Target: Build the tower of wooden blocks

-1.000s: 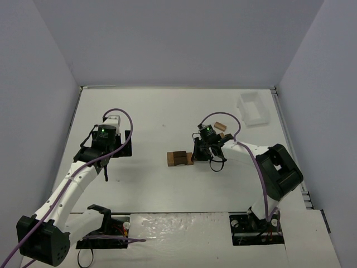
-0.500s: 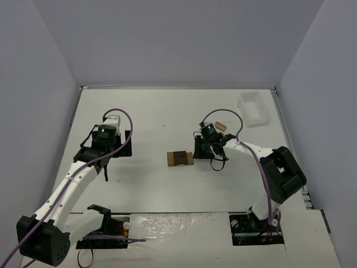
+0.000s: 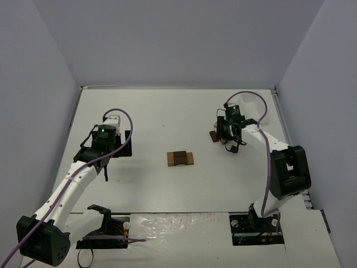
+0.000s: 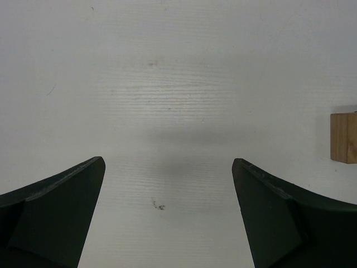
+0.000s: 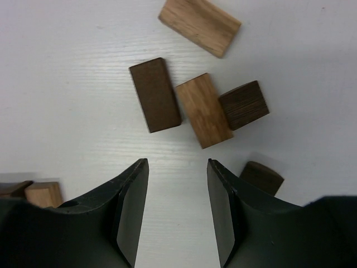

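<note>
The wood block tower (image 3: 180,158), a low tan layer with a dark piece on top, sits mid-surface (image 3: 150,111) between the two arms. The loose blocks lie well apart from it, to the right, so the right arm is the nearer one to fetch from them. The right gripper (image 5: 177,163) hangs over them with its jaws partly apart and nothing between. A dark block (image 5: 155,95) lies just ahead, slightly left of the gap, its long axis roughly in line with the jaws. A tan block (image 5: 203,110) lies just beside it. The left gripper (image 4: 167,162) has its jaws wide apart over bare surface.
</note>
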### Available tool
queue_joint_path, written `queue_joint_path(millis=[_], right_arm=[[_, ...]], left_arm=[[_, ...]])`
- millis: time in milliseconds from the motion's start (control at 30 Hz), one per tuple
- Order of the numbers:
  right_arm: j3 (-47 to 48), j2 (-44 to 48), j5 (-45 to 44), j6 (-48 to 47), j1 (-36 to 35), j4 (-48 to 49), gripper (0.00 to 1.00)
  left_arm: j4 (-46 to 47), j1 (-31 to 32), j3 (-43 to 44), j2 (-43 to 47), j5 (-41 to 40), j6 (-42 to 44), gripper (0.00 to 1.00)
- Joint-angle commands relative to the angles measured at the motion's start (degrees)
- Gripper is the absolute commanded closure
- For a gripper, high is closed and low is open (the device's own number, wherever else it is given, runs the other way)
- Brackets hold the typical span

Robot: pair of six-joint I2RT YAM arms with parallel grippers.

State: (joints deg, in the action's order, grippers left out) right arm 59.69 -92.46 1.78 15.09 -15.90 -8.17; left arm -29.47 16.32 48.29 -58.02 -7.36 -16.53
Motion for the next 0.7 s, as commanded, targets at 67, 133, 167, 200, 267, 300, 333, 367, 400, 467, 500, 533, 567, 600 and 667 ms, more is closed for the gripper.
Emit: queue_joint_path(millis=[67, 133, 167, 200, 267, 300, 333, 367, 400, 467, 500, 533, 567, 600, 667], right_arm=[[4.68, -4.63, -0.90, -8.93, 3.74, -0.88, 0.56], [5.30, -5.66, 0.50, -10.30, 4.69, -0.88, 0.56], [5.54, -6.24, 1.03, -10.72, 4.91, -0.88, 0.56], [5.76, -7.02, 1.42, -11.17, 4.91, -0.88, 0.56], [5.96, -7.94, 1.97, -11.94, 5.09, -0.97, 0.56], [5.96, -8.32, 2.17, -12.26, 5.09, -0.97, 0.56], [5.88, -8.60, 3.08, -12.45, 5.17, -0.97, 0.57], [5.88, -8.86, 3.47, -12.54, 5.18, -1.05, 0.57], [5.79, -9.19, 3.86, -12.72, 5.18, -1.01, 0.57], [5.55, -9.57, 4.58, -12.97, 5.18, -1.00, 0.57], [5.41, -9.64, 4.92, -13.04, 5.18, -1.04, 0.57], [5.29, -9.70, 5.07, -13.13, 5.15, -1.05, 0.57], [5.19, -9.75, 5.08, -13.23, 5.10, -1.05, 0.57], [5.20, -9.87, 4.96, -13.31, 5.12, -1.05, 0.57], [5.34, -10.23, 4.62, -13.42, 5.18, -1.05, 0.57]], left_arm=[[2.49, -0.32, 1.72, 0.89, -0.11, 0.81, 0.03], [2.49, -0.32, 1.72, 0.89, -0.07, 0.89, 0.03], [2.52, -0.32, 1.72, 0.92, 0.00, 0.89, 0.03], [2.57, -0.32, 1.72, 0.97, 0.05, 0.89, 0.03], [2.58, -0.32, 1.65, 0.80, 0.06, 0.89, 0.03], [2.58, -0.32, 1.71, 0.80, 0.06, 0.89, 0.03], [2.50, -0.32, 1.72, 0.80, 0.06, 0.89, 0.03], [2.57, -0.32, 1.72, 0.80, 0.06, 0.89, 0.03], [2.58, -0.32, 1.72, 0.80, 0.06, 0.89, 0.03], [2.58, -0.32, 1.72, 0.80, 0.06, 0.89, 0.03], [2.58, -0.32, 1.72, 0.80, 0.06, 0.89, 0.03], [2.58, -0.32, 1.72, 0.75, 0.06, 0.89, 0.03], [2.58, -0.32, 1.72, 0.65, 0.06, 0.89, 0.03], [2.61, -0.32, 1.75, 0.63, 0.03, 0.89, 0.03], [2.67, -0.32, 1.80, 0.61, -0.03, 0.89, 0.03]])
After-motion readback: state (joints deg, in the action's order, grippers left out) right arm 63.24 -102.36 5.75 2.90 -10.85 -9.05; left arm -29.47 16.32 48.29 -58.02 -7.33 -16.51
